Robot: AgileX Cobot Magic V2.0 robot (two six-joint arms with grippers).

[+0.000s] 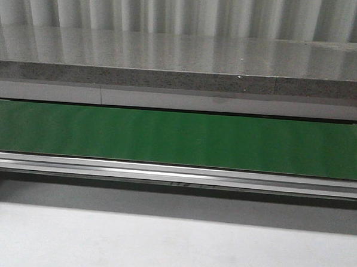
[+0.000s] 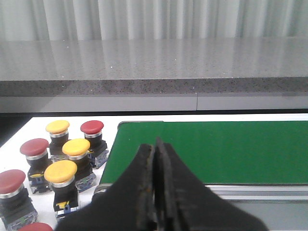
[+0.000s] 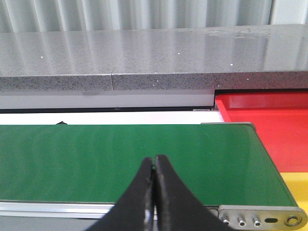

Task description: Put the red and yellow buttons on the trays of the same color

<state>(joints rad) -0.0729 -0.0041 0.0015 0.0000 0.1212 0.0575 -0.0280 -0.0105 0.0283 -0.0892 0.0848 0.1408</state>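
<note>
Several red and yellow push buttons stand on the white table beside the green belt's end in the left wrist view, among them a red button (image 2: 91,127) and a yellow button (image 2: 60,171). My left gripper (image 2: 155,145) is shut and empty, above the belt's near edge. My right gripper (image 3: 155,161) is shut and empty over the belt near its other end. The red tray (image 3: 269,120) and the corner of the yellow tray (image 3: 297,185) lie just past that end. No button or gripper shows in the front view.
The green conveyor belt (image 1: 178,139) runs across the front view with a metal rail (image 1: 176,172) along its near side. A grey speckled counter (image 1: 182,62) stands behind it. White table (image 1: 172,247) lies in front.
</note>
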